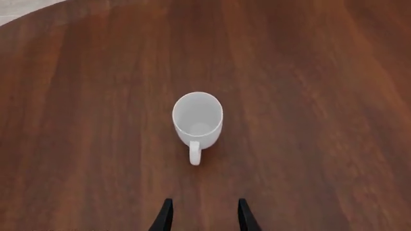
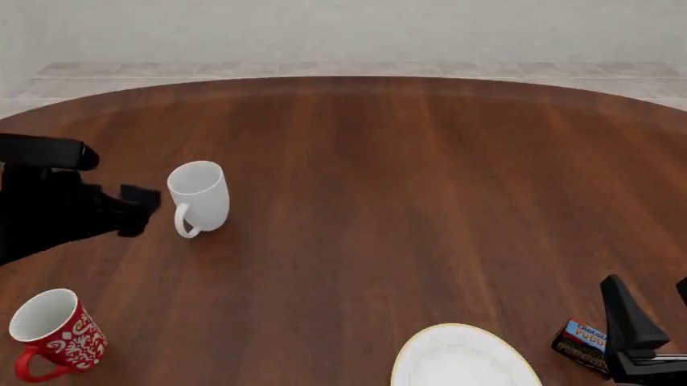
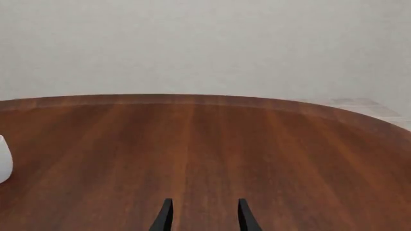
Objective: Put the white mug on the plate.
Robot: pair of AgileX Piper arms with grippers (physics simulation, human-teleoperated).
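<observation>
The white mug stands upright on the brown table at the left, its handle towards the near side. In the left wrist view the mug is straight ahead of my left gripper, handle towards the fingers, with a gap between them. My left gripper is open and empty, just left of the mug. The plate lies at the near edge, partly cut off. My right gripper is open and empty, to the right of the plate. In the right wrist view the gripper faces bare table, with a sliver of the mug at the edge.
A red mug with a white pattern stands at the near left corner. A small dark snack packet lies between the plate and my right gripper. The round table's far edge meets a tiled floor and pale wall.
</observation>
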